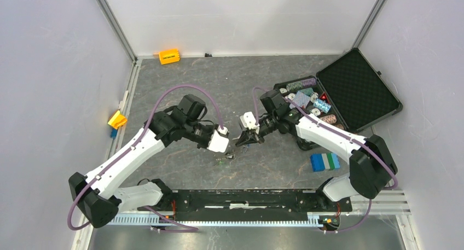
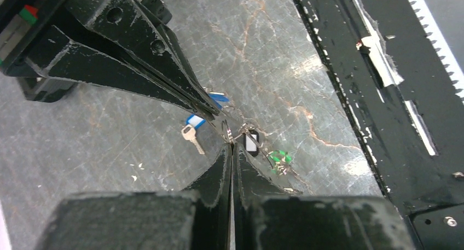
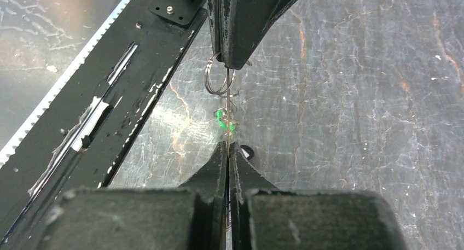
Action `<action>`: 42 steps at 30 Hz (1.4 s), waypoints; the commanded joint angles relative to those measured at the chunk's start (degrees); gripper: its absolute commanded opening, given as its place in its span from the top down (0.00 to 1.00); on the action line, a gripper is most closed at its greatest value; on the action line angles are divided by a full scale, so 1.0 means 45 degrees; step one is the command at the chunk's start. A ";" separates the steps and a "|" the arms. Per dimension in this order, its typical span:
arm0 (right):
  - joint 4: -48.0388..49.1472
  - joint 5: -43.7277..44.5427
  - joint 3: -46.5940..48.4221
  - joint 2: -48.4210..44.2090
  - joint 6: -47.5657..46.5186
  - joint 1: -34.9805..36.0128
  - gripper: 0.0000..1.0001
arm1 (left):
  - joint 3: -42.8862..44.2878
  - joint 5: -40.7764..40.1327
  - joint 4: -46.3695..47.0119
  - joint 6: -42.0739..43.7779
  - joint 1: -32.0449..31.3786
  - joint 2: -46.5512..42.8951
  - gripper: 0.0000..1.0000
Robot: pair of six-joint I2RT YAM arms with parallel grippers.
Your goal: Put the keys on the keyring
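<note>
**While the keyring (image 3: 216, 77) is pinched at mid-table, the keys (image 2: 192, 136) lie loose**

As I scan the overhead view from the left, a yellow block (image 1: 117, 119) sits at the left edge of the table (image 1: 180, 168) and an orange block (image 1: 169, 56) lies by the far wall. Next comes my left claw (image 2: 232, 147), jaws fully closed, its tips pressed on the thin silvery keyring. The right wrist camera shows a loop of it poking out just beside those tips. From there a fine metal line runs straight into my right claw (image 3: 227, 146), which is also clamped tight, and appears to grip a separate thin, flat metal piece, seen edge-on. The two sets of tips nearly meet. On the surface just below them lie the keys. In the left wrist view, one with a blue tag is on the left, one with a black tag (image 2: 251, 142) in the middle, and one with a green tag (image 2: 279, 157) on the right. Further right, a blue, green and white block (image 1: 324, 161) rests near the right arm. At the far right stands an open black case (image 1: 358, 91) holding striped chips (image 1: 306, 94).
</note>
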 commanded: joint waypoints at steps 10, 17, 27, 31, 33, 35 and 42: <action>-0.0451 -0.0709 0.0825 -0.0056 -0.0714 0.0539 1.00 | 0.0770 0.0995 -0.0781 0.1285 -0.0054 0.0939 0.98; -0.1074 -0.0702 0.1119 0.0084 -0.1172 0.0776 1.00 | 0.0891 0.0920 -0.0786 0.1760 -0.0073 0.1274 0.98; -0.1911 -0.0632 0.1310 0.0148 -0.1867 0.0816 1.00 | 0.0872 0.0309 -0.1045 0.1988 -0.0054 0.1157 0.98; -0.2572 -0.0653 0.1444 0.0267 -0.2546 0.0815 1.00 | 0.0853 0.0064 -0.1061 0.1979 -0.0056 0.1062 0.98; -0.2853 -0.0656 0.1486 0.0286 -0.2863 0.0817 1.00 | 0.0865 -0.0013 -0.1054 0.1967 -0.0030 0.1000 0.98; -0.3052 -0.0547 0.1545 0.0311 -0.3046 0.0848 1.00 | 0.0906 -0.0087 -0.1056 0.1949 -0.0045 0.0966 0.98; -0.3809 -0.0544 0.1861 0.0580 -0.3566 0.0975 1.00 | 0.1333 -0.0339 -0.1384 0.2008 -0.0040 0.1092 0.98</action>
